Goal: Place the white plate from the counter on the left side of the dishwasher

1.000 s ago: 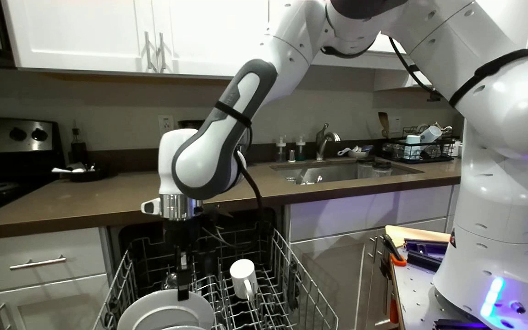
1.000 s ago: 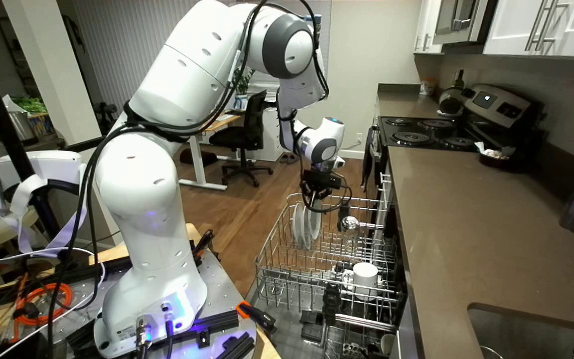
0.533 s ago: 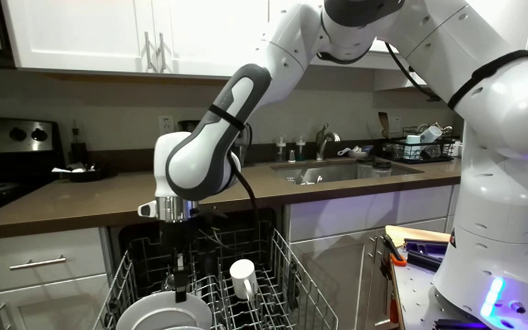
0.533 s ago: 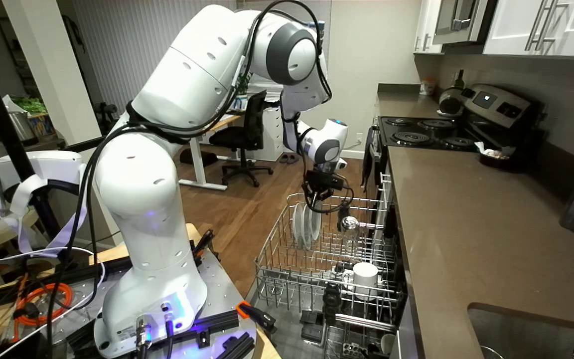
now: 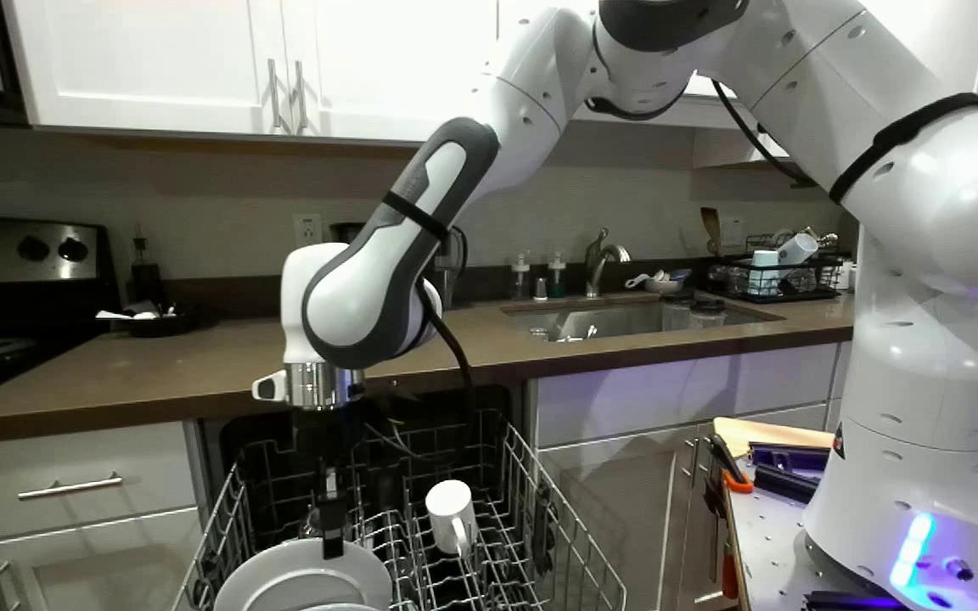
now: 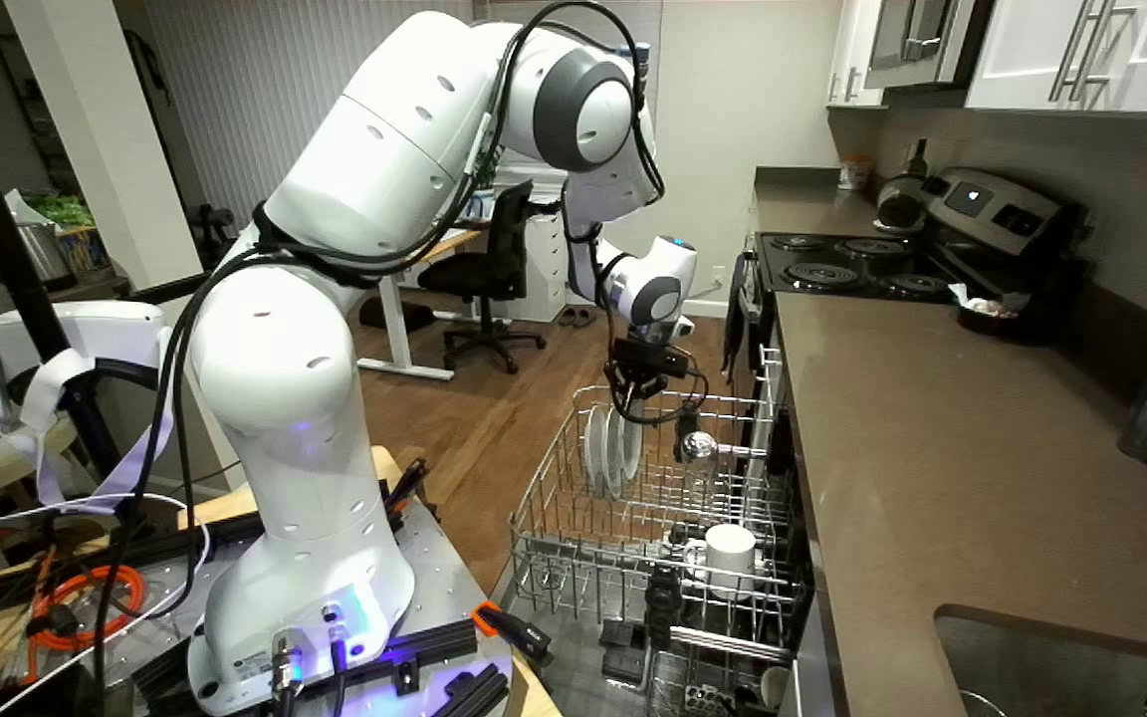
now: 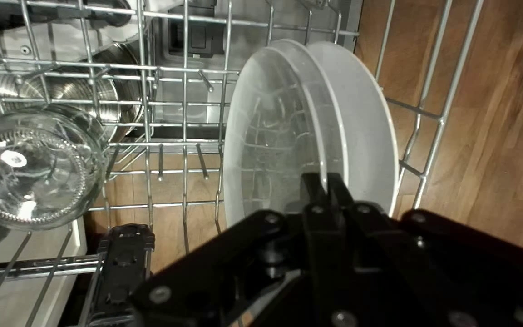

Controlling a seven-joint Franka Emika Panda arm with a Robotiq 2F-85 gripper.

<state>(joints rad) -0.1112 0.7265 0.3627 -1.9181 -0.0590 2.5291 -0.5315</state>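
While fingers (image 7: 312,190) pinch one plate (image 7: 270,145), two others (image 7: 371,120) stand.

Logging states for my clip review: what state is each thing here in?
Dishwasher: open, rack pulled out
White plate: on edge in the rack
Gripper: shut on that plate's rim
Two other plates: on edge
White mug: apparently upside down
Glass jar: upside down
Upper cabinet doors: shut
Drawer: shut
Faucet: no water visibly running

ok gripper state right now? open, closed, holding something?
Gripper: closed, holding the white plate by its rim, the leftmost plate in the wrist view.
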